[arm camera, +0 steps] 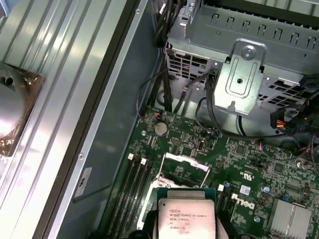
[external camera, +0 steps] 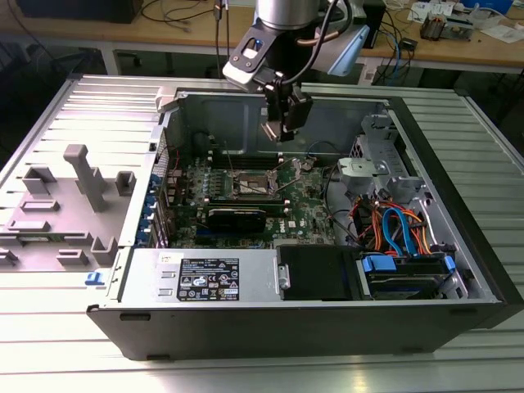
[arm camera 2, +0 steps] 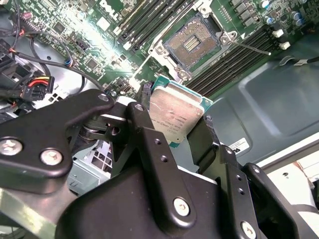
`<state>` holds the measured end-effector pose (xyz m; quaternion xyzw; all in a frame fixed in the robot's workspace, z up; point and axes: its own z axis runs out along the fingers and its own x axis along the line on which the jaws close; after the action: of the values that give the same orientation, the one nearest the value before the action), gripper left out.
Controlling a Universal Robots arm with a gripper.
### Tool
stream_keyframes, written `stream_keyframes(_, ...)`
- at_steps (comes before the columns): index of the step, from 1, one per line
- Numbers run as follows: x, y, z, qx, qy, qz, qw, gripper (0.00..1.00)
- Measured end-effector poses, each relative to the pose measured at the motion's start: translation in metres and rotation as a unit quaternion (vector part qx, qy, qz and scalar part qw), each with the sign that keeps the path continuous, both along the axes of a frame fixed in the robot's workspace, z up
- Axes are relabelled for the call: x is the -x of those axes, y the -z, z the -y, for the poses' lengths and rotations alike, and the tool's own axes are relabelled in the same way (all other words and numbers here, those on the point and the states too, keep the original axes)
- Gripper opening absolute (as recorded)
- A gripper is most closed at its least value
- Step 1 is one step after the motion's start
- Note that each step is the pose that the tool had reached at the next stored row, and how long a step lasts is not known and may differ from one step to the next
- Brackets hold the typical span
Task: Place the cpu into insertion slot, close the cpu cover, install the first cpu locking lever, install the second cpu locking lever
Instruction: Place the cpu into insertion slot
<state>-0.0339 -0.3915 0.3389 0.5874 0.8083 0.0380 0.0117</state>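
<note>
Dull silver-grey metal tops the small flat square cpu point(arm camera 2: 174, 117), which the black two-fingered gripper point(external camera: 277, 131) holds by two opposite edges, its fingers point(arm camera 2: 149, 137) pinched shut on the chip alone. The chip hangs in the air inside the open grey metal computer case point(external camera: 327, 323), above the large green motherboard point(arm camera: 249, 164) and well apart from the square insertion slot point(arm camera 2: 192, 45). The slot's dark centre lies bare within its silvery rim. To do this placing well, I judge that the chip should be kept level and squared to the socket's sides, with its corners matched before any contact. It should then come straight down with no sideways sliding over the contacts, and the grip should be eased only once it sits flat in the recess. By count there is one cpu, one insertion slot, one gripper with two fingers, one motherboard and one case. There are two banks of long narrow black memory slots point(arm camera 2: 234, 59), one on either side of the socket.
</note>
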Motion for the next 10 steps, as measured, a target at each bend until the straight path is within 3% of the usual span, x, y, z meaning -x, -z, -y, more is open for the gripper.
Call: stream_keyframes(10, 0.0000, 0.0012, 0.0000, 0.0000, 0.029, -0.0025, 0.9996, 0.55)
